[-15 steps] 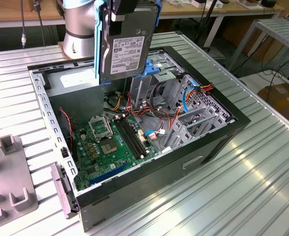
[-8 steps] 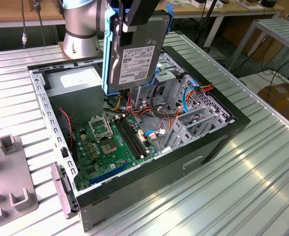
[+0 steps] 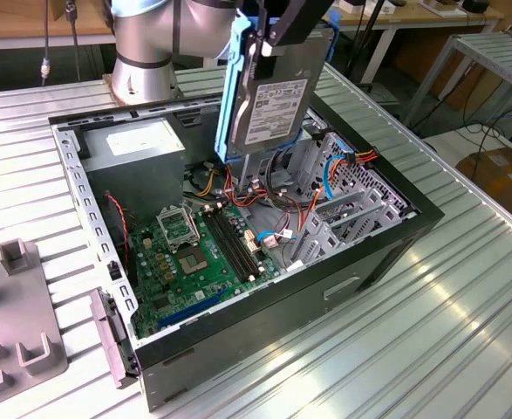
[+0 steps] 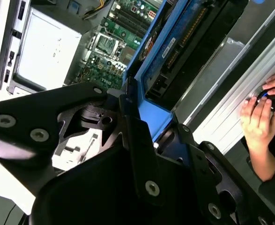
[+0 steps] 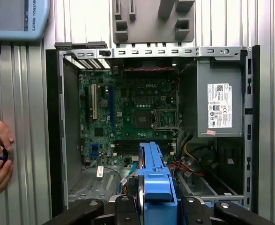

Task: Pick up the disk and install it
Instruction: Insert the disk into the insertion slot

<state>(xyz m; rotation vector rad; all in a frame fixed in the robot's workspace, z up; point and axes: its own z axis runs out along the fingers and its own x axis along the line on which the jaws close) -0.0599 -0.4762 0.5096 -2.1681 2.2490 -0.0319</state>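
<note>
1. The gripper [image 3: 267,42] is clamped on the upper end of the disk [image 3: 269,100]. It holds the disk upright in the air, with the label facing out and the blue carrier running down one edge.
2. In both wrist views the disk's blue carrier [image 5: 158,187] stands straight out from the gripper toward the case [image 3: 238,336] below.
3. The disk's lower end hangs over a tangle of cables [image 3: 238,188] inside the case. It is near the drive cage [image 3: 351,201] but sits in no bay.
4. The case lies open on the tabletop [image 3: 413,349], right under the gripper. It holds a green motherboard [image 3: 194,253] flat on its floor, a grey power supply [image 3: 142,148] in one corner, and the drive cage on the far side of the cables.
5. A grey fixture [image 3: 11,323] rests on the tabletop outside the case, well apart from the gripper.
6. A person's hand [image 4: 256,119] holds a small dark object, well away from the gripper.
</note>
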